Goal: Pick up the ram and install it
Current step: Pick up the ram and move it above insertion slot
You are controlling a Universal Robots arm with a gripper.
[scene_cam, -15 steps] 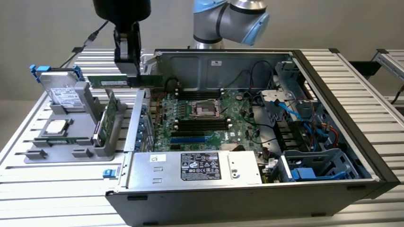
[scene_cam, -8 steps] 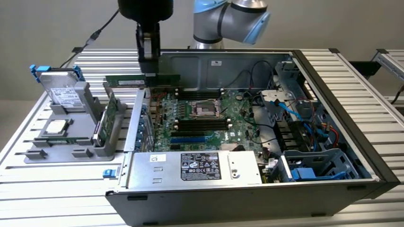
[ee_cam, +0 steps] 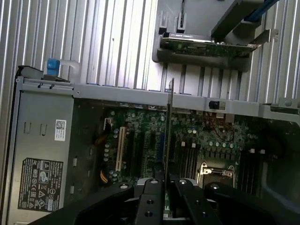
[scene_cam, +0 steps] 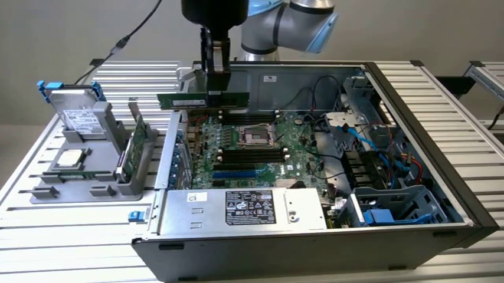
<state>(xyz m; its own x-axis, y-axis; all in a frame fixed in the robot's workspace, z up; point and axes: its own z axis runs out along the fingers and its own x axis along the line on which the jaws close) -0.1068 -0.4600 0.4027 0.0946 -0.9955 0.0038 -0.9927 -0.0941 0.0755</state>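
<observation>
The ram, a long narrow green stick, hangs level in the air above the left edge of the open computer case. My gripper is shut on its upper edge, pointing straight down. In the wrist view the ram shows edge-on as a thin strip running out from between the black fingers of my gripper. It hovers over the green motherboard. The motherboard lies below with its black memory slots beside the processor socket.
A grey holder on the exterior view's left carries a silver processor chip, a broader green card standing on edge and a drive. The power supply and blue cables crowd the case.
</observation>
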